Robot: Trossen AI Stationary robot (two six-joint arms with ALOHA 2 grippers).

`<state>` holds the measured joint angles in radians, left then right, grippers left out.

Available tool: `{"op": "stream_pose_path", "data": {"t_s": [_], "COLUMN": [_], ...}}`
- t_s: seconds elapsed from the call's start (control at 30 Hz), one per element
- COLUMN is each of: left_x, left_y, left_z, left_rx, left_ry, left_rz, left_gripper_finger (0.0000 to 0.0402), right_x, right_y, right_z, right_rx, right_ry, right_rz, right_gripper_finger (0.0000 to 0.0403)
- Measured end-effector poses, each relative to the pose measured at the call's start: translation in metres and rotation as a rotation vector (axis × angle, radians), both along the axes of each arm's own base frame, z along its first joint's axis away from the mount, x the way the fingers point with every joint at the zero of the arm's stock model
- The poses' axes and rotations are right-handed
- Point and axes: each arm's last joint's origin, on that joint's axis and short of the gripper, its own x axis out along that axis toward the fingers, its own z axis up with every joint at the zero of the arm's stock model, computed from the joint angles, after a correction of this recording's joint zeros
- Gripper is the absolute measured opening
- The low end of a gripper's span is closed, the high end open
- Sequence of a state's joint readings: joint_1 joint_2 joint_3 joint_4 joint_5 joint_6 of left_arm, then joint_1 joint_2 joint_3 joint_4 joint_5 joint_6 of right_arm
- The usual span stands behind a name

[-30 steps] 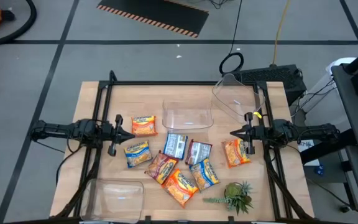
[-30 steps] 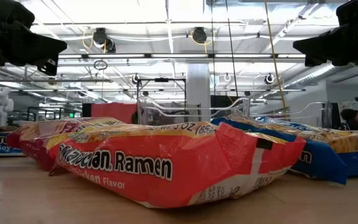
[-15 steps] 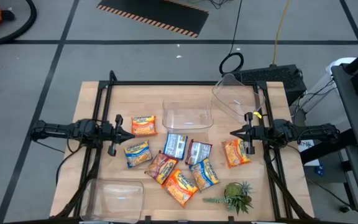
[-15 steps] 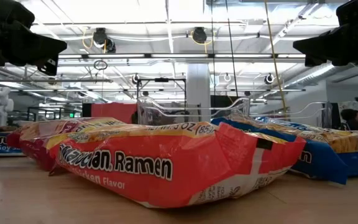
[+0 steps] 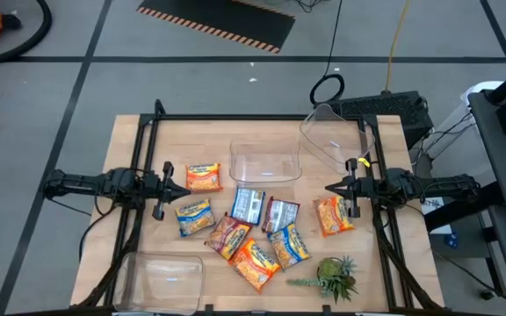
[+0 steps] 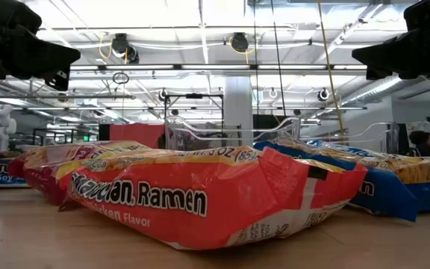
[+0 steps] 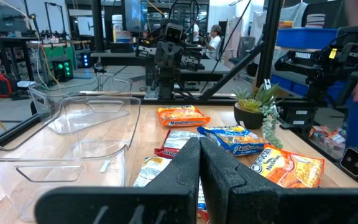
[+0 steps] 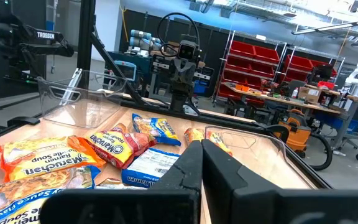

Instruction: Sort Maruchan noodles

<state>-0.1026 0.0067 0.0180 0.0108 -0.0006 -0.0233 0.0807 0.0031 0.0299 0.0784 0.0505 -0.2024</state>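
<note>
Several Maruchan noodle packets lie flat on the wooden table, clustered at its middle and near side. There are orange ones (image 5: 203, 176) (image 5: 255, 262) (image 5: 333, 215), blue-and-yellow ones (image 5: 194, 216) (image 5: 288, 247) and dark red-brown ones (image 5: 281, 212) (image 5: 227, 234). Two more (image 5: 250, 204) lie with their pale backs up. My left gripper (image 5: 185, 190) hovers shut at the table's left, above and between two packets. My right gripper (image 5: 329, 187) hovers shut at the table's right, just past the orange packet there. In the wrist views both finger pairs (image 7: 199, 144) (image 8: 201, 147) meet, holding nothing.
One clear bin (image 5: 264, 164) stands at the table's middle on the far side of the packets. Another (image 5: 336, 133) sits tilted at the far right corner, and a third (image 5: 161, 276) at the near left corner. A small green plant (image 5: 336, 276) stands near the right near edge.
</note>
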Motion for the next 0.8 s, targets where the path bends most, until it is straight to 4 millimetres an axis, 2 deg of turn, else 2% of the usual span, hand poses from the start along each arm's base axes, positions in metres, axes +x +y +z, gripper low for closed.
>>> {"op": "stream_pose_path", "data": {"t_s": [0.2,0.4,0.8], "left_x": [0.0,0.0,0.0], "left_y": [0.0,0.0,0.0], "left_z": [-0.0001,0.0,0.0], "left_rx": [0.0,0.0,0.0], "left_ry": [0.0,0.0,0.0], "left_rz": [0.0,0.0,0.0], "left_gripper_finger": [0.0012,0.0012,0.0012], "right_x": [0.0,-0.0001,-0.0001], "right_y": [0.0,0.0,0.0], "right_z": [0.0,0.0012,0.0016], "right_rx": [-0.001,-0.105,-0.09], "right_ry": [0.0,-0.015,-0.02], "right_rz": [0.0,-0.008,-0.007], "right_gripper_finger": [0.0,0.0,0.0]}}
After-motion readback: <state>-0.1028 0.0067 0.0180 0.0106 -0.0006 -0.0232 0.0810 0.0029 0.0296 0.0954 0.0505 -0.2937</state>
